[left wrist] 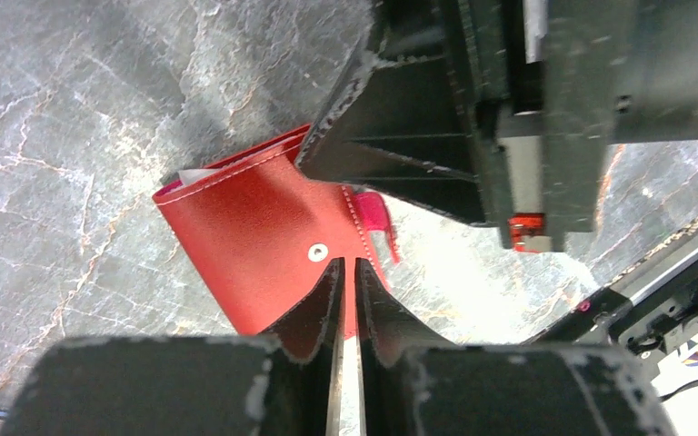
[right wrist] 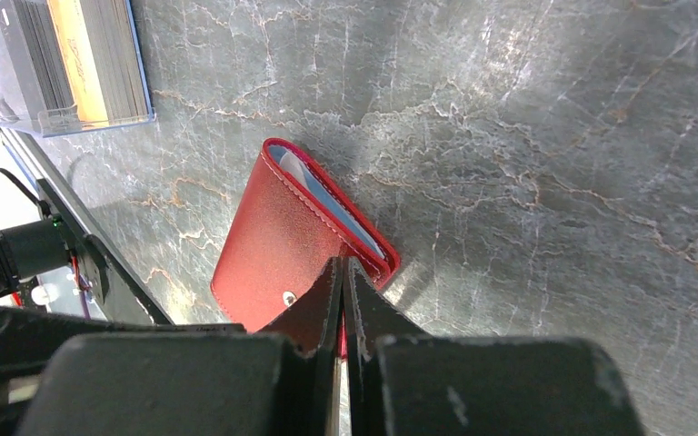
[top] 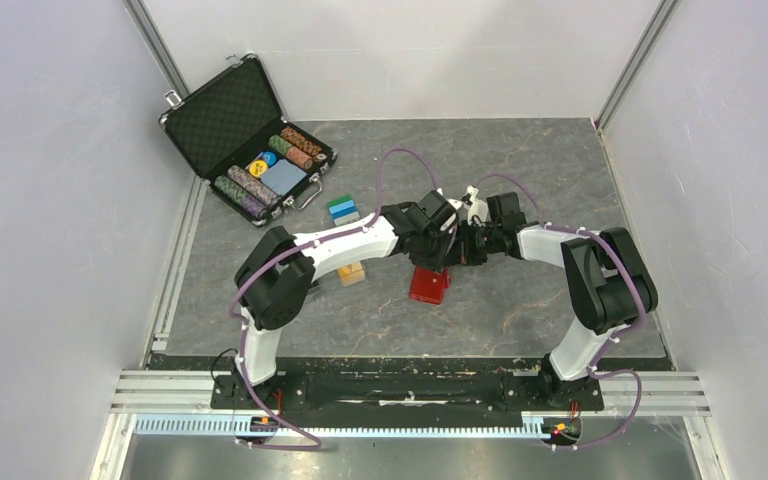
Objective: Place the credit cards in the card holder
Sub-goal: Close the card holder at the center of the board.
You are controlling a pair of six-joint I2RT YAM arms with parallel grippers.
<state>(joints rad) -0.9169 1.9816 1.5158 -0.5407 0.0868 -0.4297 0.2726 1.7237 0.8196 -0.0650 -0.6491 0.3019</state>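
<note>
The red card holder (top: 427, 285) lies folded on the marble table, snap stud up. A pale blue card edge (right wrist: 327, 204) and a white one (left wrist: 195, 174) show in its open side. Both grippers meet over it. My left gripper (left wrist: 350, 265) has its jaws almost together with nothing between them, tips over the holder's edge near the stud. My right gripper (right wrist: 344, 265) is shut, tips on the holder's face by its long edge; whether it pinches the leather I cannot tell. More credit cards (right wrist: 77, 54), one orange, stand in a clear box (top: 351, 273) to the left.
An open black chip case (top: 245, 130) with poker chips sits at the back left. A green-and-blue block (top: 343, 210) stands beside the left arm. The arms' mounting rail (top: 410, 385) runs along the near edge.
</note>
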